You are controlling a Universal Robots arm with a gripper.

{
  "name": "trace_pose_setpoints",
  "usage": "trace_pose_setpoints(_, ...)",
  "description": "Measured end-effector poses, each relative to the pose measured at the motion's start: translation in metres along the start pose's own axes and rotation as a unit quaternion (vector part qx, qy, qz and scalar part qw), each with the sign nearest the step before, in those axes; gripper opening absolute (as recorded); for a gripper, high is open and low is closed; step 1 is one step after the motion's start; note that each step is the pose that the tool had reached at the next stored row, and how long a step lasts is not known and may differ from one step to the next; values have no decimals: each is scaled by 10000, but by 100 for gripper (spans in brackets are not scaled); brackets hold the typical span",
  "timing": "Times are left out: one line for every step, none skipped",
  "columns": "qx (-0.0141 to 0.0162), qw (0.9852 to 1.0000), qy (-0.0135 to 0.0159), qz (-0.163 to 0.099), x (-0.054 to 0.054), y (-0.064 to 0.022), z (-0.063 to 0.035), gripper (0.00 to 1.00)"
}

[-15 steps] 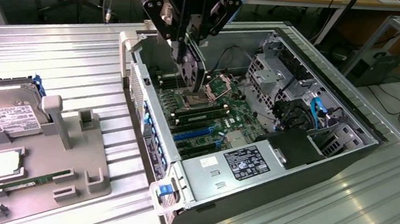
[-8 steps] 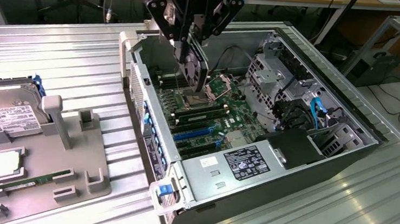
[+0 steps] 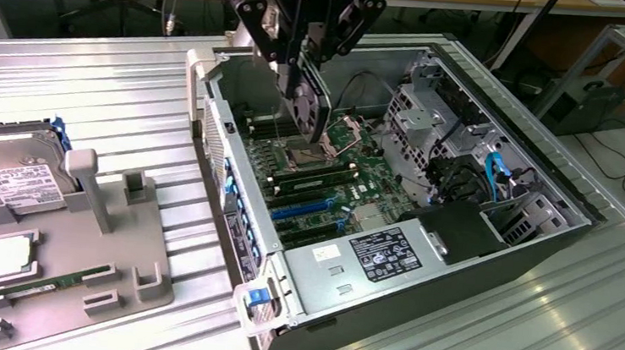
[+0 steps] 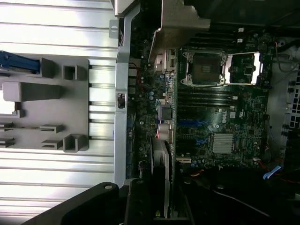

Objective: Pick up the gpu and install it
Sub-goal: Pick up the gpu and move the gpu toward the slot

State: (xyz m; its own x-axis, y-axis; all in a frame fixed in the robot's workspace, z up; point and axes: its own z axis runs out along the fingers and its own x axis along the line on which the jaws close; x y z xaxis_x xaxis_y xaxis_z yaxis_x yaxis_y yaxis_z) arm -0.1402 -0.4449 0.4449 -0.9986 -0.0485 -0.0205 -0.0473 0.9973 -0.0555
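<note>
Gpu [image 3: 313, 124] hangs over the open side of the computer case [image 3: 220, 133], edge-down above the motherboard [image 3: 334, 185] on the case floor, close to the bare CPU socket [image 3: 305, 153]. Clamped by the gripper [image 3: 303, 93], jaws partway closed on the card's flat faces. Pick-up judged done: well apart from the grey holder tray [image 3: 112, 259] outside the case. Install judged left to do: not seated, apart from the blue slots [image 3: 303, 210] inside the case

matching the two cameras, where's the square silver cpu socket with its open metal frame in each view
Exterior view: square silver cpu socket on the green motherboard, near the picture's middle.
Wrist view: the socket lies between rows of long black memory slots.
Shared landmark: grey plastic parts holder with slots.
</note>
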Motion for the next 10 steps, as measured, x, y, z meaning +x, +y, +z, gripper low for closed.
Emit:
trace_pose_setpoints(0,10000,0,0,-6,0,0,27)
trace_pose_setpoints(0,10000,0,0,-19,-1,1,27)
trace_pose_setpoints(0,10000,0,0,-28,-1,1,27)
trace_pose_setpoints(0,10000,0,0,-36,-1,1,27)
trace_pose_setpoints(0,10000,0,0,-45,-2,1,27)
trace_pose_setpoints(0,10000,0,0,-54,-2,2,27)
trace_pose_setpoints(0,10000,0,0,-63,-3,2,27)
trace_pose_setpoints(0,10000,0,0,-73,-3,3,27)
trace_pose_setpoints(0,10000,0,0,-84,-4,3,27)
trace_pose_setpoints(0,10000,0,0,-93,-4,4,27)
